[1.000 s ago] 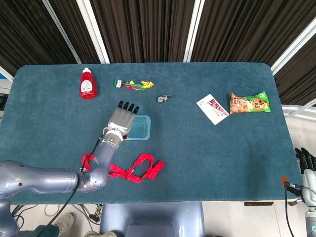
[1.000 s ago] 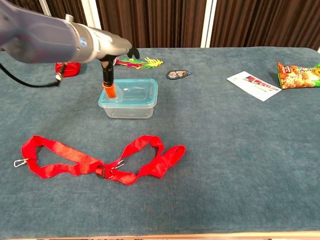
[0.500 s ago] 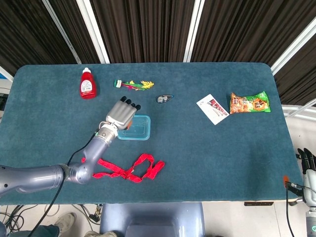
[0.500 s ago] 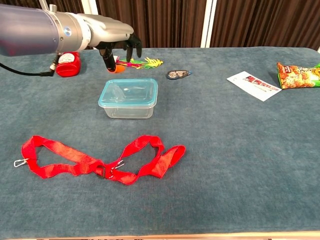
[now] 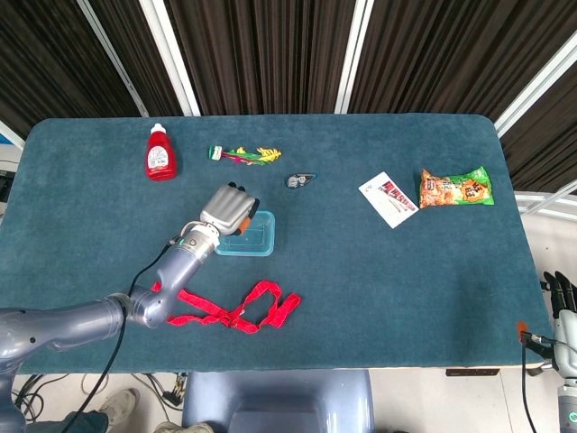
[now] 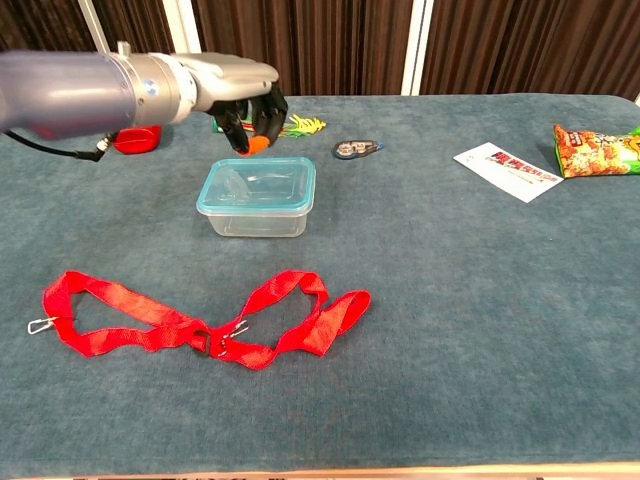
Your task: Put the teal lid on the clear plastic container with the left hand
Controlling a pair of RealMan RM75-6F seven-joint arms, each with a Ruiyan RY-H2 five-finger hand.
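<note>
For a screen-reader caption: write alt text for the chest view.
The robot's left hand, fingers curled and holding nothing, hovers just behind a clear plastic container with its teal lid already on. A red strap lies nearer the camera on the teal tabletop.

table (image 5: 379, 298): teal carpet-like top | backdrop: dark pleated curtains (image 5: 261, 54) | white struts (image 5: 171, 54)

Right hand (image 5: 561, 298) cut by frame edge
</note>
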